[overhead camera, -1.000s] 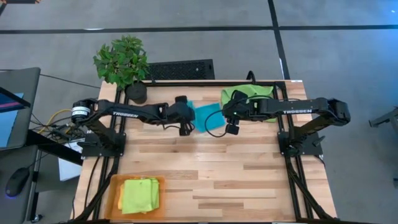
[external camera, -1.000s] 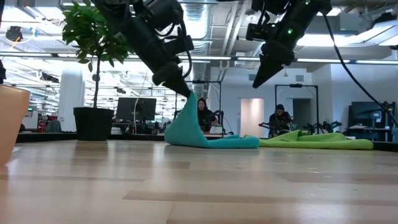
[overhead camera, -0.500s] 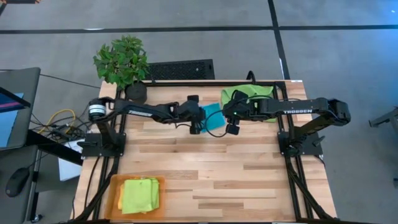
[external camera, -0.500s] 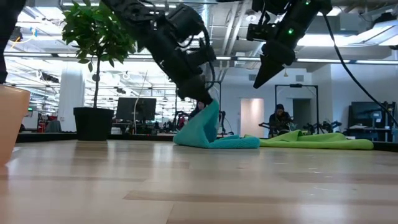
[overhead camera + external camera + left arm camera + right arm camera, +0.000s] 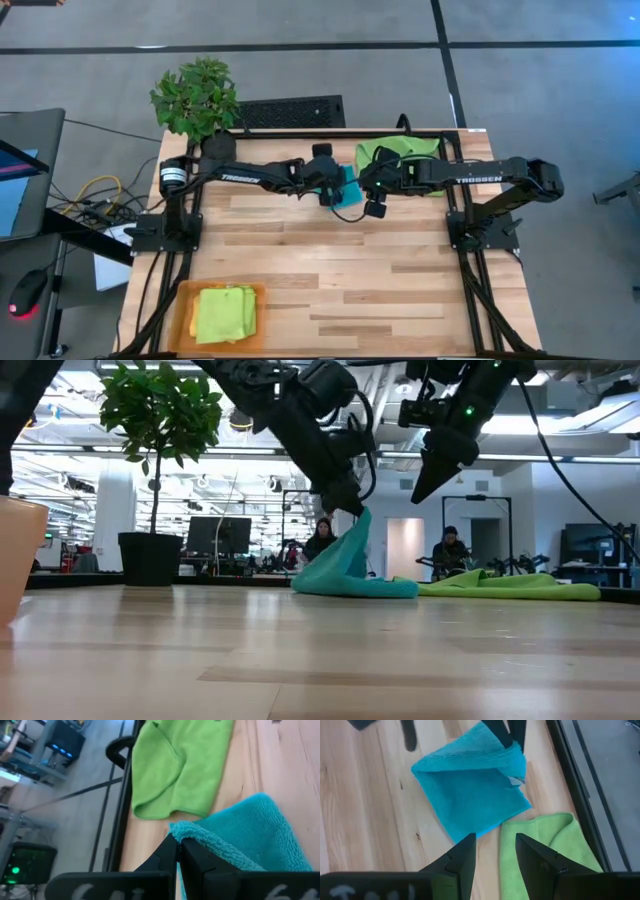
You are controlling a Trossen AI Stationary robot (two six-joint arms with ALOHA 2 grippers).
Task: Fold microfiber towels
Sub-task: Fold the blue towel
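**Teal towel lifted by one corner; right arm waits above**

High view: the left gripper point(image 5: 333, 193) sits over the teal towel point(image 5: 349, 186) at the table's point(image 5: 330, 270) far edge, hiding most of it. The right gripper point(image 5: 371, 207) is just beside it. A lime green towel point(image 5: 385, 152) shows partly behind the right arm. Another lime green towel point(image 5: 224, 313) lies in the orange tray point(image 5: 181, 312); one below it cannot be made out.

Low view: the left gripper's fingers, pressed together, pinch a raised corner of the teal towel point(image 5: 350, 565); the rest lies on the table.

Left wrist view: the fingertips point(image 5: 172, 851) clamp the teal edge.

Right wrist view: the fingers point(image 5: 465, 856) stand spread, holding nothing, above both towels.
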